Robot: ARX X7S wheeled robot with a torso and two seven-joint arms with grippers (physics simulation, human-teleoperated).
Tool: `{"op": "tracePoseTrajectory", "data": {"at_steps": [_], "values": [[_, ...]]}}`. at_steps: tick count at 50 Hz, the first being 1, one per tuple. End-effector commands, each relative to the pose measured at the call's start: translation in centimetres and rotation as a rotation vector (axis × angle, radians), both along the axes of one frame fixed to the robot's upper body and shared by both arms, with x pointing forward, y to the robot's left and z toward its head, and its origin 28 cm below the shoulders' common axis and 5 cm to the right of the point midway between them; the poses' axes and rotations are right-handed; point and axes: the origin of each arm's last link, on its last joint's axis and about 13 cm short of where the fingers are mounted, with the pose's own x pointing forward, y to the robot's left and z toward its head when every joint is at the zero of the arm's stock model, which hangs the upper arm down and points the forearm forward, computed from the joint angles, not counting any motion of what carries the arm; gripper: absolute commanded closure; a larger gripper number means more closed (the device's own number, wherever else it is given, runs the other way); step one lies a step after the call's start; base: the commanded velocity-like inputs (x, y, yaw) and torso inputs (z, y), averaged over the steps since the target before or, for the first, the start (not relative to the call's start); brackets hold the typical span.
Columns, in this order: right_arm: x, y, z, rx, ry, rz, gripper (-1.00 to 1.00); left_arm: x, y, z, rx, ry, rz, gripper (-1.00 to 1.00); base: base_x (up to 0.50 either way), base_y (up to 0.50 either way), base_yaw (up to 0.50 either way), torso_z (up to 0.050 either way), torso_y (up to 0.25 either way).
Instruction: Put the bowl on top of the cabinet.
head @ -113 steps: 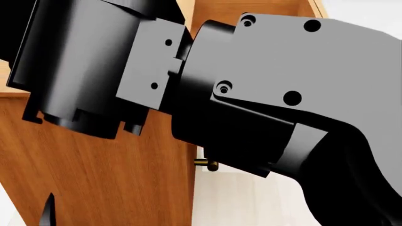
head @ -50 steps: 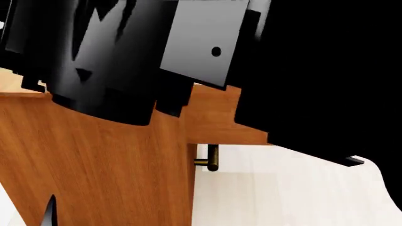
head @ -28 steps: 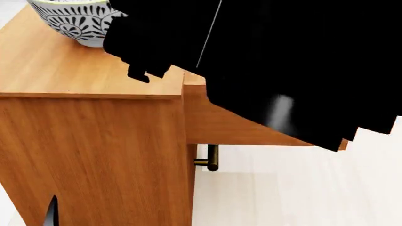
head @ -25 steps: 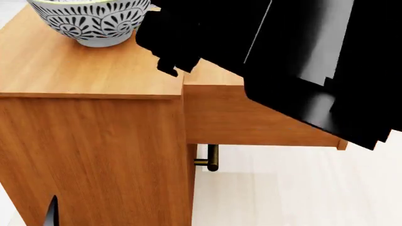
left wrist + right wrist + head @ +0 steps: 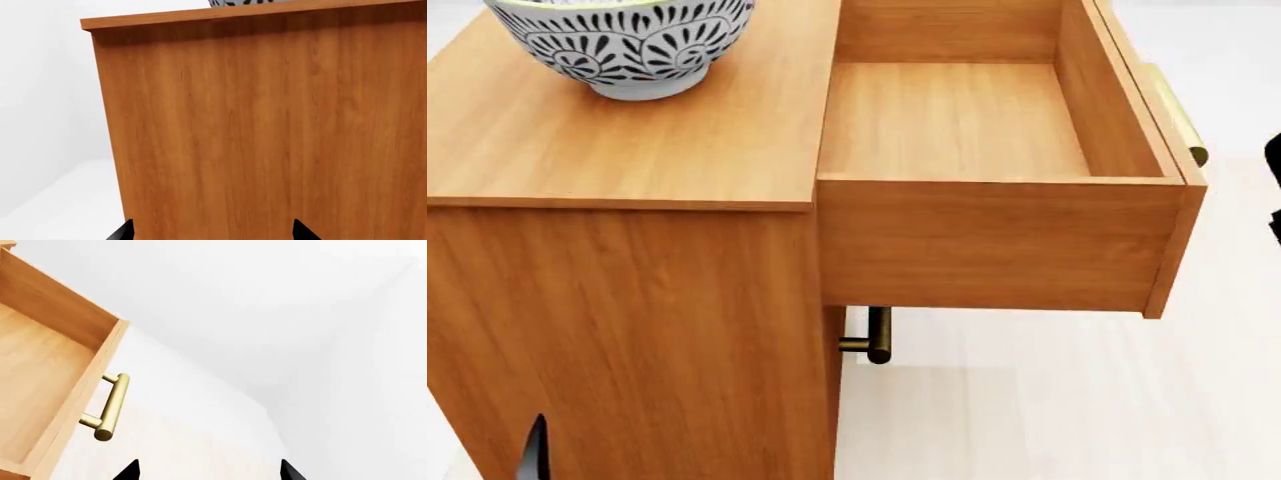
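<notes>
Pale floor, white walls. Deep round white ceramic bowl with dark floral pattern [image 5: 621, 45] sits upright near the far left corner of the orange-brown wood-grain cabinet [image 5: 627, 300] top. Task looks done; empty drawer [image 5: 988, 130] hangs open. Left gripper [image 5: 212, 234] and right gripper [image 5: 208, 471]: tips spread, holding nothing.

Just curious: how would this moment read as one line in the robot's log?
bowl: on cabinet top | drawer: open, empty | left end effector: open | right end effector: open
</notes>
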Motion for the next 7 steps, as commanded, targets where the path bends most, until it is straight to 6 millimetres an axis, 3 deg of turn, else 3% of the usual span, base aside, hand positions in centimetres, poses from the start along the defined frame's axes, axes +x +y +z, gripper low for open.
{"op": "tracePoseTrajectory", "data": {"at_steps": [1,7], "values": [[-4.9,-3.2,-3.7,0.129,-0.032,-0.125,-1.00,0.0,0.1,0.1,-0.001,0.000,0.003,-1.00,0.00,0.00,0.00,0.000,0.000],[-5.0,-1.9,-4.0,0.160,-0.084,-0.117,-1.00,0.0,0.2,0.1,-0.003,0.000,0.007,-1.00,0.00,0.00,0.00,0.000,0.000]]}}
